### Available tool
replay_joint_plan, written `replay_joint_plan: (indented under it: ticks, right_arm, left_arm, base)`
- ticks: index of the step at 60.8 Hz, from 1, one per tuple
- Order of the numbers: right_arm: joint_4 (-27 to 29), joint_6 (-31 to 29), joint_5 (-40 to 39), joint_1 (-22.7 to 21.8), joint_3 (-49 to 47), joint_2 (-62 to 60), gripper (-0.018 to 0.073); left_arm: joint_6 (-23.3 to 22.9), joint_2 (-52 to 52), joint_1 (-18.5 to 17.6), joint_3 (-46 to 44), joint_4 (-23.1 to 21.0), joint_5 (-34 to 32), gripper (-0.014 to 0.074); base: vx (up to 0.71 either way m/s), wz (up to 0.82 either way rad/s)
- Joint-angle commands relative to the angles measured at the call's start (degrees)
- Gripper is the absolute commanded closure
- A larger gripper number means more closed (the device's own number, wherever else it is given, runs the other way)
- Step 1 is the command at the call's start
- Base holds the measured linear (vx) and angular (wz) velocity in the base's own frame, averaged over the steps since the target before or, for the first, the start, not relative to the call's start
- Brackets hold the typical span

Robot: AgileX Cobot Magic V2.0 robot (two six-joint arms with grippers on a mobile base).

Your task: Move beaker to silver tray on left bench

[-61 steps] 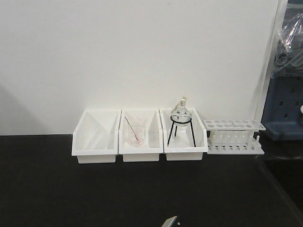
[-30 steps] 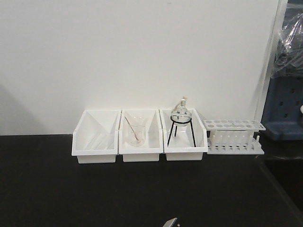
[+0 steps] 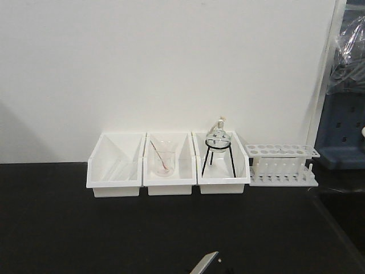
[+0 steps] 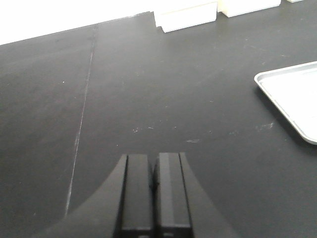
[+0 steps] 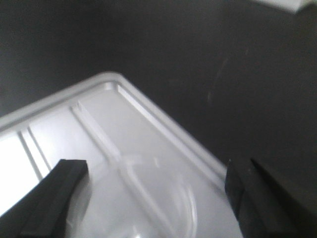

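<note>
Two grippers in view, beaker (image 5: pixel 148 198) sitting on the silver tray (image 5: pixel 148 124) under the right one.
Right gripper (image 5: pixel 153 188): jaws spread wide apart, hovering over the tray's corner, straddling the clear beaker without touching it; only the curved glass rim showing, blurred, low in the right wrist view. Left gripper (image 4: pixel 154 193): jaws pressed together, holding nothing, hanging above bare black bench (image 4: pixel 148 89), with a tray corner (image 4: pixel 292 99) lying off to its right. Front view showing three white bins (image 3: pixel 167 165) lined up against the wall: a glass with a pinkish rod (image 3: pixel 163 162) standing in the middle bin, a round flask on a black wire stand (image 3: pixel 219 149) in the right bin, a white tube rack (image 3: pixel 282 164) just beside them.
</note>
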Motion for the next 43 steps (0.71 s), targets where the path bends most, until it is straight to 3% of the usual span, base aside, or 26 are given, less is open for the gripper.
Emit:
replay_joint_plan:
  ticks: [1,12,19,27,36,43]
  right_arm:
    - [1.06,0.30,-4.63,0.04,-1.24,-6.79,-0.0056]
    - [0.03,1.06,-2.53,0.04,-1.24,-16.45,-0.0026]
    - [0.09,3.15,2.44,0.04,-1.24,-24.46,0.0045]
    - [0.09,9.89,14.13,0.04,-1.24,-35.00,0.0230]
    - [0.04,18.23,33.47,0.04,-1.08,-48.09,0.0574]
    - [0.10,19.58,46.85,0.04,-1.08,-55.73,0.0575]
  left_arm:
    - [-0.11,-0.43,-0.37,1.14,-0.25,-4.71,0.0595]
    - [-0.11,-0.43,-0.37,1.14,-0.25,-4.71,0.0595]
    - [-0.11,-0.43,-0.37,1.14,-0.25,-4.71,0.0595]
    - [-0.11,-0.43,-0.37,1.14,-0.25,-4.71,0.0595]
    - [-0.11,-0.43,-0.37,1.14,-0.25,-4.71,0.0595]
    - [-0.11,-0.43,-0.37,1.14,-0.25,-4.71,0.0595]
  base:
    - [0.00,0.00]
    - [0.00,0.00]
    - [0.00,0.00]
    - [0.00,0.00]
    - [0.00,0.00]
    - [0.00,0.00]
